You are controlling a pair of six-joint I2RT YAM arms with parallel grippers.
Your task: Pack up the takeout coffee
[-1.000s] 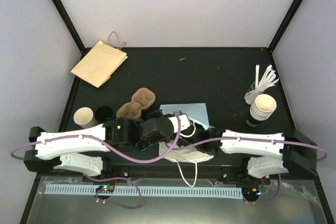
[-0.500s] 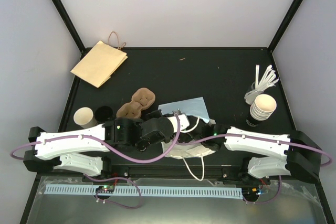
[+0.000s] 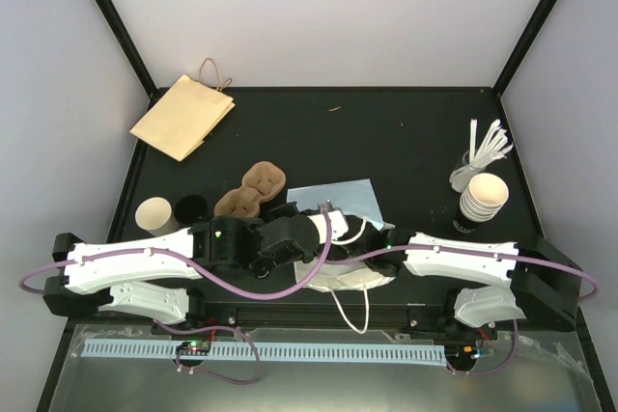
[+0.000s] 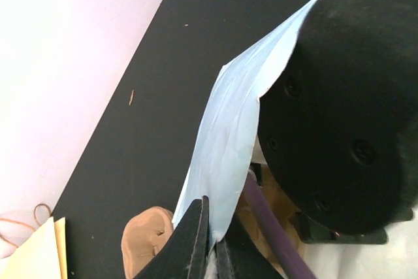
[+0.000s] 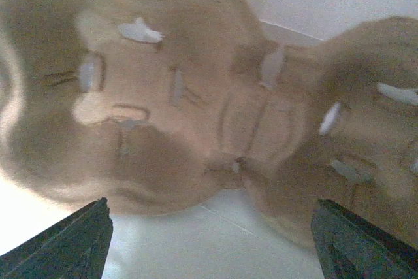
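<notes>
Pale blue paper bag (image 3: 338, 195) is pinched at its edge by the left gripper (image 4: 208, 230), fingers squeezed together. The right gripper (image 5: 212, 223), fingers wide apart and empty, is down in the bag's opening, so the bag looks ready for filling. The brown cardboard cup tray (image 3: 253, 190) beside it is empty, and the small white paper cup (image 3: 154, 214), lidless, stands far left.

The takeout coffee (image 3: 156, 215) — a small white paper cup, its pale round end turned up and left — sits near the left edge of the table (image 3: 386, 132), toward the front. A round black lid (image 3: 191, 207) shows just at its right — seated or loose, unclear.
</notes>
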